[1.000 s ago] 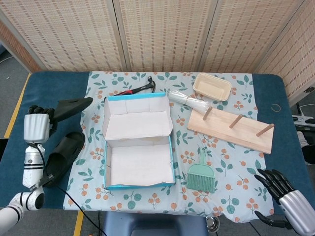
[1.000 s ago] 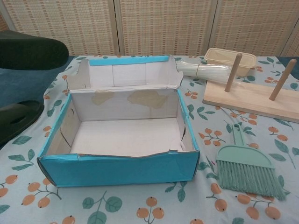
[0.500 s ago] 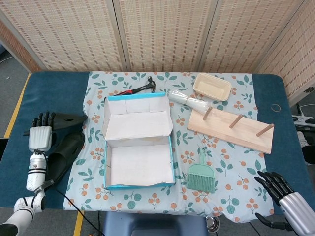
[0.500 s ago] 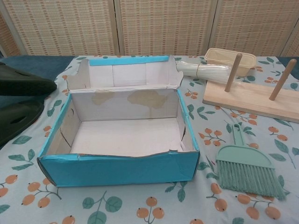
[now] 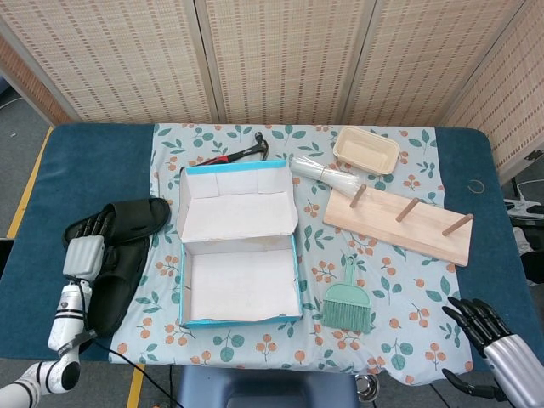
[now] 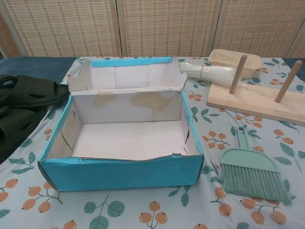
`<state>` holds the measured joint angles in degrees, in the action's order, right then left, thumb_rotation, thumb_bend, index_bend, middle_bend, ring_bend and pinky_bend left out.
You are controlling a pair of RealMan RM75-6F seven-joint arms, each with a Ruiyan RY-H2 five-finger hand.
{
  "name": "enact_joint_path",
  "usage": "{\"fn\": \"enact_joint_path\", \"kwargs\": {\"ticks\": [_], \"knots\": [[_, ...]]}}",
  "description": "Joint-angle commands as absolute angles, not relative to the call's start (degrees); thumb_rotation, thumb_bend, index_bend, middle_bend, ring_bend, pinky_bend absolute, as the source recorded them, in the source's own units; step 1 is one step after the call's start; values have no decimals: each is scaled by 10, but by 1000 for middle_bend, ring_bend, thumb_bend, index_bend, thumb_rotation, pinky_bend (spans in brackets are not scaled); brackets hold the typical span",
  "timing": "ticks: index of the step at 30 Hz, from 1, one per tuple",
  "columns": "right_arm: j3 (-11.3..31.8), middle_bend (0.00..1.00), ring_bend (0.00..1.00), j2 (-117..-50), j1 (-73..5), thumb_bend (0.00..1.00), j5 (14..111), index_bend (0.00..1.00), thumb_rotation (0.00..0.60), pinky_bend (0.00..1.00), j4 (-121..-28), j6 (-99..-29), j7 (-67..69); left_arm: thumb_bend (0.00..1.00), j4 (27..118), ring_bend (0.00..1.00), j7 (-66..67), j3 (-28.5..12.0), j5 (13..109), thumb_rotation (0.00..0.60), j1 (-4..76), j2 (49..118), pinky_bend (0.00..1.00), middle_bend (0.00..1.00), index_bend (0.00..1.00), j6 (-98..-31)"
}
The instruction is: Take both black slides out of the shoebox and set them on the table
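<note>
The teal shoebox (image 5: 240,320) (image 6: 119,171) stands open at the centre of the table, and its white inside is bare. Both black slides lie left of it. One slide (image 5: 140,216) (image 6: 35,90) rests across the top of the other slide (image 5: 117,274) (image 6: 13,128). My left hand (image 5: 86,245) is at the upper slide's left end, fingers laid over it, still holding it. Off the table's near right corner, my right hand (image 5: 491,338) hangs with its fingers apart and holds nothing.
A hammer (image 5: 242,152) lies behind the box. To the right are a clear-wrapped bundle (image 5: 327,174), a beige tray (image 5: 366,149), a wooden peg rack (image 5: 399,225) and a green hand brush (image 5: 348,306). A floral cloth (image 5: 161,153) covers the middle of the blue table.
My left hand has come down and toward me with the upper slide, from held up in the air to lying on the table against the other slide. The right hand barely moved.
</note>
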<state>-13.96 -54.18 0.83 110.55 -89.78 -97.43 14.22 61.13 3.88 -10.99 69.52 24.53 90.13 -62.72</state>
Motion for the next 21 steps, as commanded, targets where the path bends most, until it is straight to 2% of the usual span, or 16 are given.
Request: {"fn": "enact_joint_path", "kwargs": {"ticks": [1,7,10,12,15,17,21], "knots": [[-137,0,0,-542,12,217,1104,0,384,0,-901,-976,134,404,816,0,68,-105,661,600,198,784,118,0,0,-636],[-134,0,0,-536,19,217,1092,0,385,0,-918,-969,117,403,946,0,-5,-83,731,600,169,687,89,0,0,-658],[-129,0,0,-531,22,217,1085,0,385,0,-931,-968,108,404,989,0,-50,-64,793,600,138,655,81,0,0,-715],[-120,0,0,-535,31,217,1076,0,384,0,-935,-981,92,407,1016,0,-78,-38,846,600,107,628,80,0,0,-762],[-92,0,0,-552,51,217,1036,0,383,0,-939,-1005,44,406,1024,0,-60,17,923,600,55,587,77,0,0,-829],[-74,0,0,-566,62,217,1002,0,385,0,-944,-1013,13,405,1004,0,-24,39,946,600,21,587,70,0,0,-872],[-63,0,0,-575,65,216,981,0,384,0,-952,-1003,-10,413,992,0,52,51,963,600,17,586,48,0,0,-866]]}}
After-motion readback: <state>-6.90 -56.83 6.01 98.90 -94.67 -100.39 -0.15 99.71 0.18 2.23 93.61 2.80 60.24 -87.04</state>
